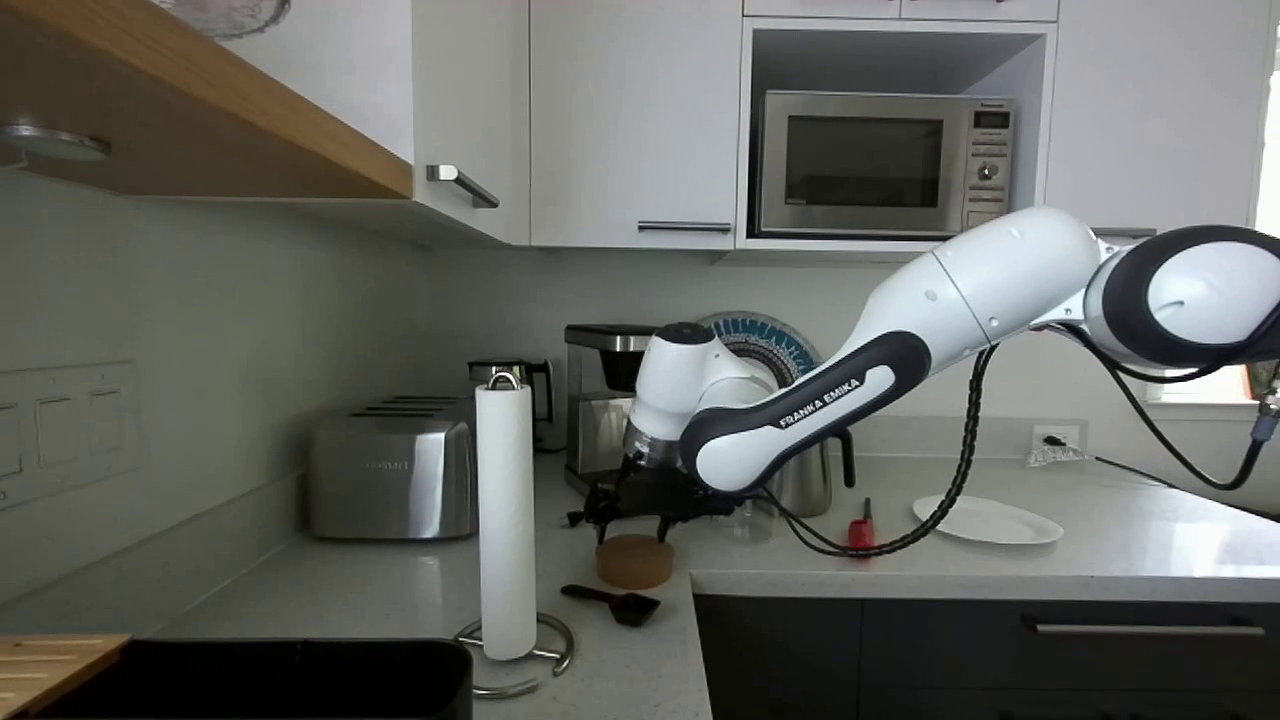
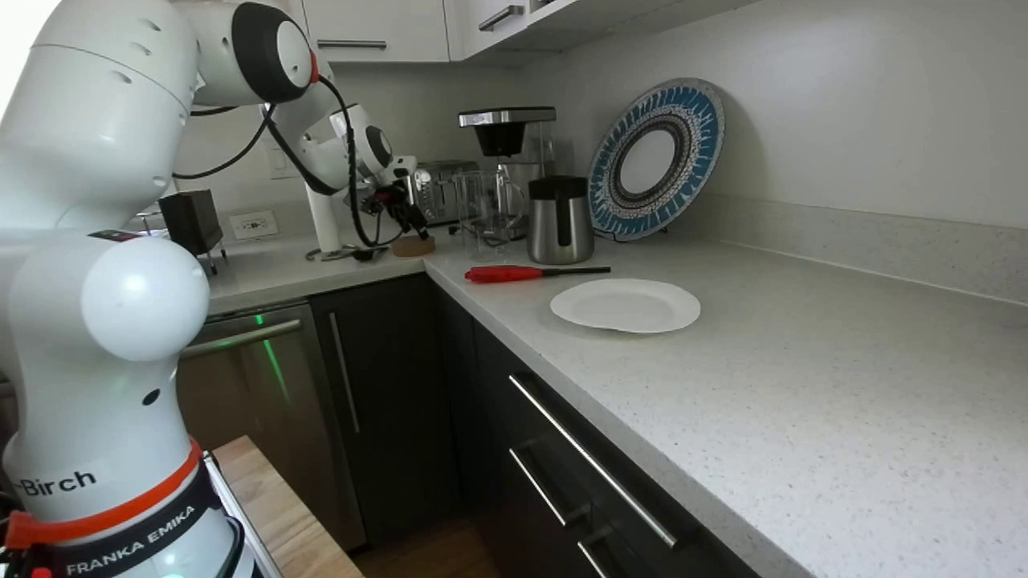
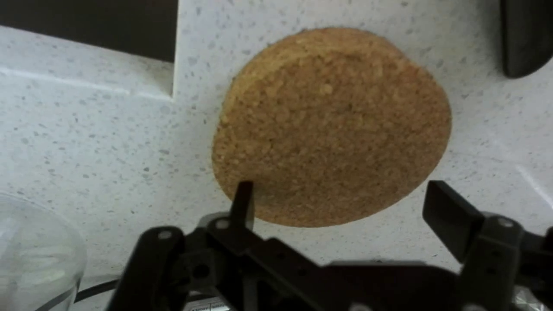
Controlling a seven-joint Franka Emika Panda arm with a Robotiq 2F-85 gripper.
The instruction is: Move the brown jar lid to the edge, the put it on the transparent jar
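Observation:
The brown jar lid (image 1: 634,562) is a thick cork disc lying flat on the countertop near its inner corner; it shows also in an exterior view (image 2: 414,247) and the wrist view (image 3: 332,129). My gripper (image 1: 633,531) is open and empty above the lid's far side, pointing down. In the wrist view, the fingers (image 3: 340,185) stand wide apart, the left one overlapping the lid's border; contact cannot be told. The transparent jar (image 3: 36,259) stands beside the gripper, partly cut off; it shows faintly in an exterior view (image 1: 752,522). The edge (image 1: 950,588) runs close to the lid.
A black scoop (image 1: 630,607) lies beside the lid. A paper towel roll (image 1: 507,520) and toaster (image 1: 395,470) stand nearby. A steel kettle (image 2: 560,223), coffee maker (image 1: 598,430), red lighter (image 2: 504,274) and white plate (image 2: 626,306) are also on the counter.

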